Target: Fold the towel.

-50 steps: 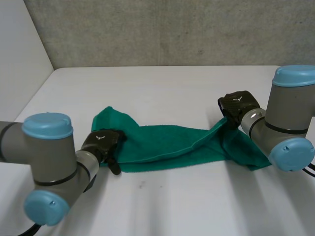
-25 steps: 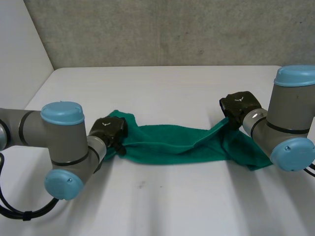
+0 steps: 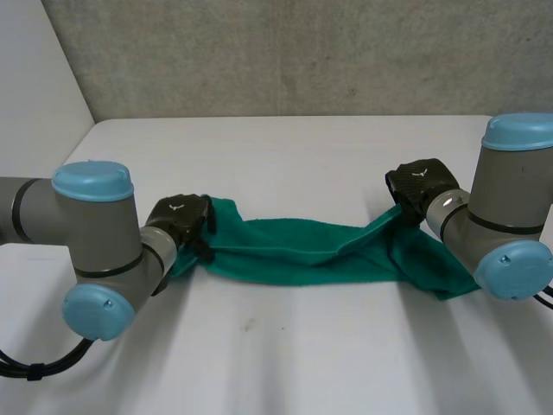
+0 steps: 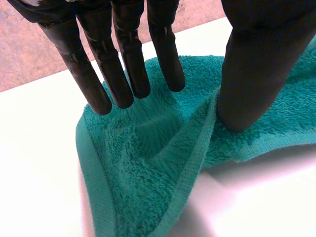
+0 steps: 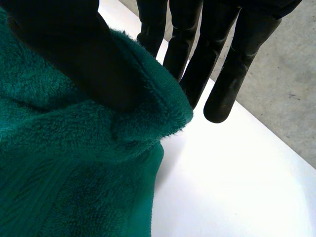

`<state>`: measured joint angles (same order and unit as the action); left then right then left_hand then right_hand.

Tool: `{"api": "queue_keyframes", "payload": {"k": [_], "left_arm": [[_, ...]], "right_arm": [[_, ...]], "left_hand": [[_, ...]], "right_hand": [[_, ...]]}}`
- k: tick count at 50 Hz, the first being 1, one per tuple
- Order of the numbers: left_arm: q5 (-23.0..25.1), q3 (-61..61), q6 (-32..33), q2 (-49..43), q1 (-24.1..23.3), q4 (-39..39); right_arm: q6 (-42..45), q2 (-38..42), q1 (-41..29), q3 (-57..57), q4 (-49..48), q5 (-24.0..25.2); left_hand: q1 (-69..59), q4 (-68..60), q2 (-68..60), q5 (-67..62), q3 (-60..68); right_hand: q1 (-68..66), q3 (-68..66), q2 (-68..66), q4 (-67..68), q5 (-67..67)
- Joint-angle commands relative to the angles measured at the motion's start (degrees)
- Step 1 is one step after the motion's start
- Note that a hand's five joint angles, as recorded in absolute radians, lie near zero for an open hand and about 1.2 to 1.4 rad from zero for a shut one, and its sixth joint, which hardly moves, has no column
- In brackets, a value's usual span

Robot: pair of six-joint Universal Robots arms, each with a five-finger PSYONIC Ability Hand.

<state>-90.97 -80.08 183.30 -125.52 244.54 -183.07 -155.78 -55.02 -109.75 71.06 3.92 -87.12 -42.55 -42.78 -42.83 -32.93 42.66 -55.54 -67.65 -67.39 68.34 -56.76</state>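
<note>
The towel (image 3: 302,255) lies across the middle of the table (image 3: 285,156), strung between both hands. It has drawn into a narrower band than a second ago. The left hand (image 3: 179,220) has shifted back, gathering the left end, with thumb and near-straight fingers (image 4: 123,74) still apart over the towel. The right hand (image 3: 421,186) stays clamped on the right end. Judged: the lengthwise fold is under way.

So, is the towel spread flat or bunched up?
Bunched: the green towel is a narrow creased strip between left hand and right hand.
</note>
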Motion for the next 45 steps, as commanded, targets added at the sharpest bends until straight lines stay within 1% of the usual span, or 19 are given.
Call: {"api": "queue_keyframes", "payload": {"k": [1,8,12,13,14,16,17,18,23,27,30,34,36,38,39,40,42,43,45], "left_arm": [[0.1,1.0,0.0,-1.4,0.9,-0.5],[0.0,2.6,0.1,-4.2,0.8,-0.5],[0.0,3.5,1.4,-5.6,0.7,-0.5],[0.0,4.3,2.8,-6.1,0.7,-0.5],[0.0,4.7,3.5,-6.3,0.7,-0.6],[0.0,5.4,4.3,-6.6,0.7,-0.7],[0.0,6.0,5.0,-6.7,0.7,-0.9],[0.0,6.3,5.3,-6.7,0.7,-1.1],[-0.9,8.2,5.8,-5.8,0.9,-4.0],[-0.7,7.1,5.8,-0.2,1.9,-4.0],[-0.6,3.7,5.8,6.2,3.0,-3.1],[-0.1,-1.8,6.2,14.1,3.5,0.8],[0.0,-4.6,6.7,18.3,3.5,4.4],[0.1,-6.6,7.4,20.4,3.5,7.1],[0.1,-6.6,7.4,20.4,3.5,7.1],[0.0,-9.1,9.4,22.0,3.7,10.9],[0.0,-10.9,11.5,22.0,4.0,12.6],[0.0,-10.9,11.6,22.0,4.0,12.6],[-0.2,-13.7,14.5,21.7,5.2,13.3]], "right_arm": [[0.0,0.2,-0.3,0.0,0.0,0.0],[0.0,0.3,-0.3,0.0,0.0,-0.1],[0.0,0.3,-0.2,0.0,0.0,0.0],[0.0,0.3,-0.1,0.0,0.0,0.0],[0.1,0.3,-0.1,0.0,0.0,0.0],[0.1,0.3,0.0,0.0,0.0,0.0],[0.1,0.3,0.0,0.0,0.0,0.0],[0.1,0.3,0.0,0.0,0.0,0.0],[0.2,0.3,0.0,-0.4,0.3,-0.1],[0.7,-0.9,0.2,-0.8,1.2,-0.1],[2.2,-2.8,0.2,-1.1,2.8,0.0],[8.5,-9.2,0.2,-0.9,9.1,0.2],[14.3,-12.3,0.0,0.0,15.0,0.3],[17.9,-13.8,-0.3,0.7,19.2,0.2],[20.8,-15.3,-0.3,2.4,22.8,-0.1],[20.8,-15.3,-0.3,2.4,22.8,-0.1],[22.1,-16.0,-0.3,3.4,24.4,0.0],[25.2,-16.7,-0.3,6.6,27.3,0.3],[25.8,-16.6,-0.3,7.4,27.3,0.3]], "left_hand": [[-6.0,-5.8,-5.7,-5.6,5.9],[-6.0,-5.8,-5.7,-5.6,5.9],[-6.2,-6.0,-5.9,-5.8,6.1],[-7.0,-6.8,-6.7,-6.6,6.9],[-8.7,-8.5,-8.4,-8.3,8.6],[-18.9,-18.7,-18.6,-18.5,18.8],[-33.0,-32.7,-32.7,-32.6,32.8],[-37.4,-37.2,-37.1,-37.0,37.3],[-37.4,-37.2,-37.2,-37.1,37.3],[-37.4,-37.2,-37.2,-37.1,37.3],[-37.4,-37.2,-37.2,-37.1,37.3],[-37.4,-37.2,-37.2,-37.1,37.3],[-37.4,-37.2,-37.2,-37.1,37.3],[-37.4,-37.2,-37.2,-37.1,37.3],[-37.4,-37.2,-37.2,-37.1,37.3],[-37.4,-37.2,-37.2,-37.1,37.3],[-37.4,-37.2,-37.2,-37.1,37.3],[-37.4,-37.2,-37.2,-37.1,37.3],[-37.4,-37.2,-37.2,-37.1,37.3]], "right_hand": [[-24.5,-12.3,-12.6,11.7,-13.2],[-24.5,-12.3,-12.6,11.7,-13.2],[-24.5,-12.3,-12.6,11.7,-13.2],[-24.5,-12.3,-12.6,11.7,-13.2],[-24.5,-12.3,-12.6,11.7,-13.2],[-24.5,-12.3,-12.6,11.7,-13.2],[-24.5,-12.3,-12.6,11.7,-13.2],[-24.5,-12.3,-12.6,11.7,-13.2],[-24.5,-12.3,-12.6,11.7,-13.2],[-24.5,-12.3,-12.6,11.7,-13.2],[-24.5,-12.3,-12.6,11.7,-13.2],[-24.5,-12.3,-12.6,11.7,-13.2],[-24.5,-12.3,-12.6,11.7,-13.2],[-24.5,-12.3,-12.6,11.7,-13.2],[-24.5,-12.3,-12.6,11.7,-13.2],[-24.5,-12.3,-12.6,11.7,-13.2],[-24.5,-12.3,-12.6,11.7,-13.2],[-24.5,-12.3,-12.6,11.7,-13.2],[-24.5,-12.3,-12.6,11.7,-13.2]]}}
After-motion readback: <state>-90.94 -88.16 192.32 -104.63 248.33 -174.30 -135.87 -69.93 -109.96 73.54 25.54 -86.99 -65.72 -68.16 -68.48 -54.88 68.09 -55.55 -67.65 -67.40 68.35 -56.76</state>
